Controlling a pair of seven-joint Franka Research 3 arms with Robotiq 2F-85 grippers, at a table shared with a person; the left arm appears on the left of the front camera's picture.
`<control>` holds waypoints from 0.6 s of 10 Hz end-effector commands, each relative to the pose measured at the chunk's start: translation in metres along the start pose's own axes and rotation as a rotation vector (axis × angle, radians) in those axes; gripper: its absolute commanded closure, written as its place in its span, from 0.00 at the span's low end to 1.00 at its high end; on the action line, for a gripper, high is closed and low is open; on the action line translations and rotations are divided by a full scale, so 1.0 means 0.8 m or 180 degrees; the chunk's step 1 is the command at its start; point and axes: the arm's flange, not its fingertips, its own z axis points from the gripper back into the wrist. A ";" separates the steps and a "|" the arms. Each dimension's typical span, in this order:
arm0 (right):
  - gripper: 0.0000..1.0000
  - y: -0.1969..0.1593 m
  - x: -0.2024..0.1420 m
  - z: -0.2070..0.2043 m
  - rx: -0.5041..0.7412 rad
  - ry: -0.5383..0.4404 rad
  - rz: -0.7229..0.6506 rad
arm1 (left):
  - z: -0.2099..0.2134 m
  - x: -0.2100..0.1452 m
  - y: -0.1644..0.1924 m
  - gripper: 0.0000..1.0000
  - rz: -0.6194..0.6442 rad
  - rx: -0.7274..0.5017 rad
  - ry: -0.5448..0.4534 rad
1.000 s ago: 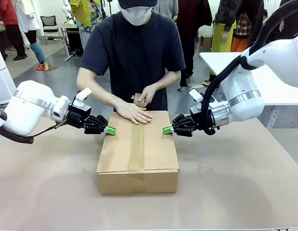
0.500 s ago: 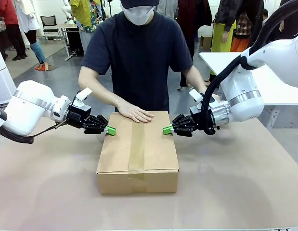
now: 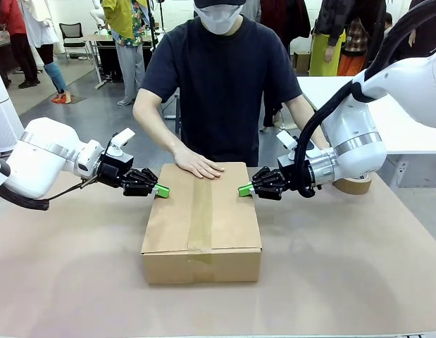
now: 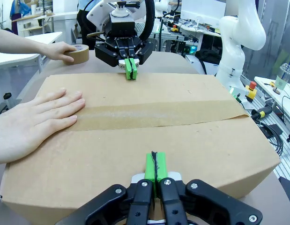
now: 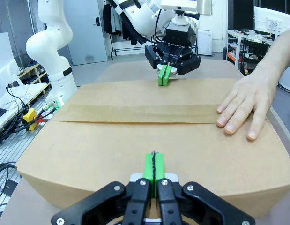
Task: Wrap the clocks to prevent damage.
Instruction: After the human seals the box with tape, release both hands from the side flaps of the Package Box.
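The tape roll (image 3: pixel 353 186) has been set down on the worktop (image 3: pixel 344 267) — the box (image 3: pixel 202 218) is taped shut, steadied by both closed, empty pincers — left (image 3: pixel 161 191), right (image 3: pixel 245 190).

A brown tabletop (image 3: pixel 358 282) fills the near view; grey floor (image 3: pixel 98 113) stretches behind, with a white table (image 3: pixel 401 120) at far right.
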 end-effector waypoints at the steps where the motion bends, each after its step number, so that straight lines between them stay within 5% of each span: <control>1: 0.99 0.001 -0.002 -0.002 -0.0013 0.0007 -0.0008 | -0.002 -0.002 0.000 1.00 0.0002 0.0014 0.0023; 6: 0.99 0.001 -0.002 -0.002 -0.0013 0.0007 -0.0008 | -0.002 -0.002 0.000 1.00 0.0002 0.0014 0.0023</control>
